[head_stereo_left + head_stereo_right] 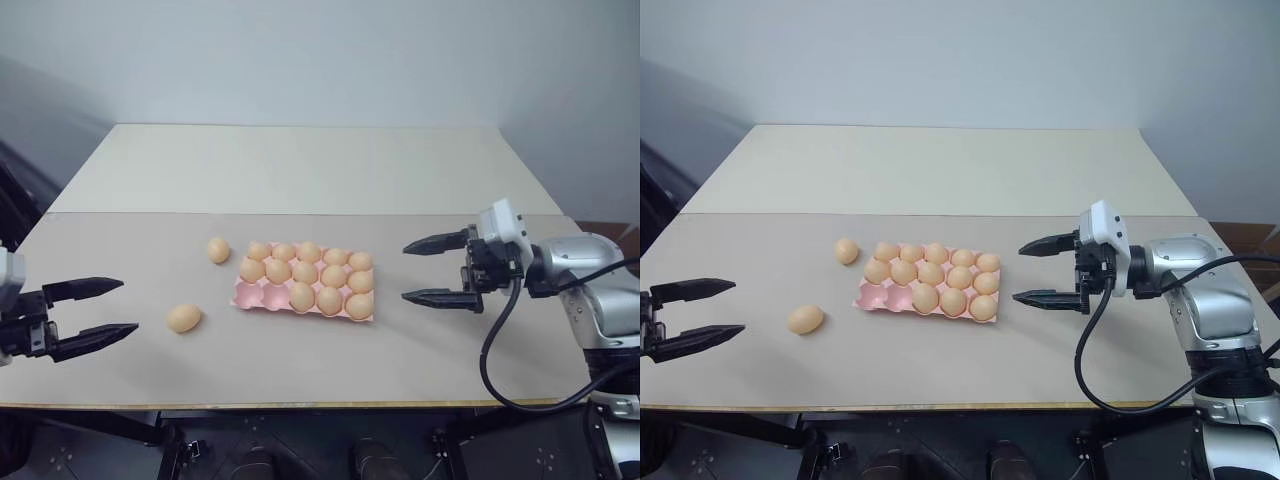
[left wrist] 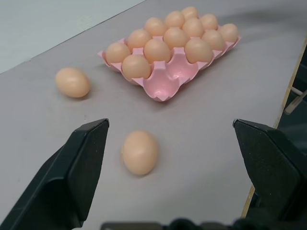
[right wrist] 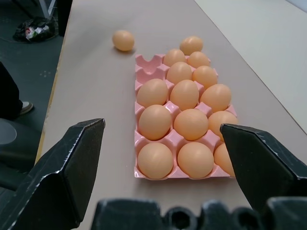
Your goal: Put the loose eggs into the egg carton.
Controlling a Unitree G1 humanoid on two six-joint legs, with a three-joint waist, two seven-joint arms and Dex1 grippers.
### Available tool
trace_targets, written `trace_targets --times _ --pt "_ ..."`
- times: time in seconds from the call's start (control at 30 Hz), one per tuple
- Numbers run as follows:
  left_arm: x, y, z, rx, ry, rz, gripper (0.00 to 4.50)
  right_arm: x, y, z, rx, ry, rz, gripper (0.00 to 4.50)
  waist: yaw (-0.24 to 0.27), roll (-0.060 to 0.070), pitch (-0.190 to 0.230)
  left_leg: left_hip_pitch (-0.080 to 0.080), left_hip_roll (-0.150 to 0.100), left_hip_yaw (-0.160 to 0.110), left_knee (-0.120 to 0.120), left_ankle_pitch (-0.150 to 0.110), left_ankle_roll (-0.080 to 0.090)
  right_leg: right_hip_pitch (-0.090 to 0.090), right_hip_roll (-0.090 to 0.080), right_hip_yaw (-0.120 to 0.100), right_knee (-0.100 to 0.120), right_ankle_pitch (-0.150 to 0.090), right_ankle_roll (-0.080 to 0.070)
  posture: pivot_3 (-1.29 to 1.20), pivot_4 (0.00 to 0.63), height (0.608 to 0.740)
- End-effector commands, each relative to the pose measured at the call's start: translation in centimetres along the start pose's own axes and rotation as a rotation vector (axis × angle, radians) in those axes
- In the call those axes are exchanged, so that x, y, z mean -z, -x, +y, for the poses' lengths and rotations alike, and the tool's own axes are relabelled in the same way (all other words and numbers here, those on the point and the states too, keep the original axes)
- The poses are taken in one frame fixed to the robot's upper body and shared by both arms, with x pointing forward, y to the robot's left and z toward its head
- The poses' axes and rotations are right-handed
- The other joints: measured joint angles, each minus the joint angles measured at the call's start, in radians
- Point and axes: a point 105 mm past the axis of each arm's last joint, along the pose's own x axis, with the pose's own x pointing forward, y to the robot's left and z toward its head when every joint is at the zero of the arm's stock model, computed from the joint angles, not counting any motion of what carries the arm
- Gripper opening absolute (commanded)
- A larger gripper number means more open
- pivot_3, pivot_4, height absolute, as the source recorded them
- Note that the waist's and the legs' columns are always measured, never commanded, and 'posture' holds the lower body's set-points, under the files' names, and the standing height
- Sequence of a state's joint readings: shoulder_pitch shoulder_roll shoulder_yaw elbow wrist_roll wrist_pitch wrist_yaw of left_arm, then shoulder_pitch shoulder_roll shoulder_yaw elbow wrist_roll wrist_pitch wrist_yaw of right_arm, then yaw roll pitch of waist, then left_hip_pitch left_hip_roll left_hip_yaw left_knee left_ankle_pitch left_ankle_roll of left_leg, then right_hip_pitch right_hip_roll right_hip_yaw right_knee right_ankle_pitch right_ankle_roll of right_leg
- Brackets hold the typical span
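- Carton (image 1: 250,296) sits mid-table, a little nearer the front edge, thirteen cups filled and the two front cups at its left end bare pink
- Two eggs are out on the table: one (image 1: 184,318) toward the front-left, well clear of the carton, the other (image 1: 218,250) just off the carton's back-left corner
- Left gripper (image 1: 96,312) hangs over the left edge, jaws spread wide and holding nothing, lined up on the nearer egg, which lies between its fingers' line of sight in the wrist view; looks like the setup for a reach
- Right gripper (image 1: 432,270) hovers off the carton's right end, jaws also wide apart and empty, pointing along the rows; judged parked clear so the left side has room
- Both empty cups face the loose eggs, so the path in is short
- Nothing lies between gripper and egg; the filled cups beside the gaps are the only thing to brush, and a round egg may roll on bare table
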State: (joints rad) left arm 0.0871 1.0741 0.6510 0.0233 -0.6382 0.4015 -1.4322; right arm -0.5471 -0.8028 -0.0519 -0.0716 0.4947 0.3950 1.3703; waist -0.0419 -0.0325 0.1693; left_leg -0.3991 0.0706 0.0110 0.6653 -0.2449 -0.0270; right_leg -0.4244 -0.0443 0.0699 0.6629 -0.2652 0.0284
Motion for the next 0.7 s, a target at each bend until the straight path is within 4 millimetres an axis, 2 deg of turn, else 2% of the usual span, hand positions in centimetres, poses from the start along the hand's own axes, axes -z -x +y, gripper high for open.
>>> trace_targets --times 0.03,0.1,0.33,0.53,0.63,0.7 --pt "-0.2 -0.2 0.6 -0.032 -0.061 0.023 4.5 -1.3 0.4 0.3 -0.003 0.051 -0.02 4.47 0.001 0.0 0.0 0.0 0.0 0.0 0.0 0.0 0.0 0.0 0.0 0.0 0.0 0.0 0.0 0.0 0.15 0.74" --pt "0.2 -1.2 0.8 -0.042 -0.086 0.05 4.5 -1.4 0.4 0.5 -0.009 0.055 -0.02 4.47 0.004 0.0 0.0 0.0 0.0 0.0 0.0 0.0 0.0 0.0 0.0 0.0 0.0 0.0 0.0 0.0 0.15 0.74" --pt "3.4 -7.0 1.6 -0.004 -0.166 0.169 4.5 -2.0 0.1 0.8 -0.032 0.084 -0.018 4.47 0.02 0.0 0.0 0.0 0.0 0.0 0.0 0.0 0.0 0.001 0.0 0.0 0.0 0.0 0.0 0.0 0.15 0.74" --pt "5.7 -9.9 3.0 -0.05 -0.186 0.309 4.5 -2.4 0.4 1.1 -0.034 0.089 -0.019 4.47 0.024 0.0 0.0 0.0 -0.001 0.0 0.0 0.0 0.0 0.0 0.0 0.0 0.0 0.0 0.0 0.0 0.15 0.74" --pt "6.2 -10.5 2.9 -0.033 -0.18 0.335 3.95 -2.4 0.6 1.2 -0.016 0.088 -0.015 4.5 0.025 0.0 0.0 0.0 -0.001 0.0 0.0 0.0 0.0 0.0 0.0 0.0 0.0 0.0 0.0 0.0 0.15 0.74" --pt "6.0 -11.0 2.9 -0.033 -0.189 0.319 3.28 -2.4 0.7 1.1 0.001 0.089 -0.014 4.5 0.028 0.0 0.0 0.0 -0.001 0.0 0.0 0.0 0.0 0.001 0.0 0.0 0.0 0.0 0.0 0.0 0.15 0.74"
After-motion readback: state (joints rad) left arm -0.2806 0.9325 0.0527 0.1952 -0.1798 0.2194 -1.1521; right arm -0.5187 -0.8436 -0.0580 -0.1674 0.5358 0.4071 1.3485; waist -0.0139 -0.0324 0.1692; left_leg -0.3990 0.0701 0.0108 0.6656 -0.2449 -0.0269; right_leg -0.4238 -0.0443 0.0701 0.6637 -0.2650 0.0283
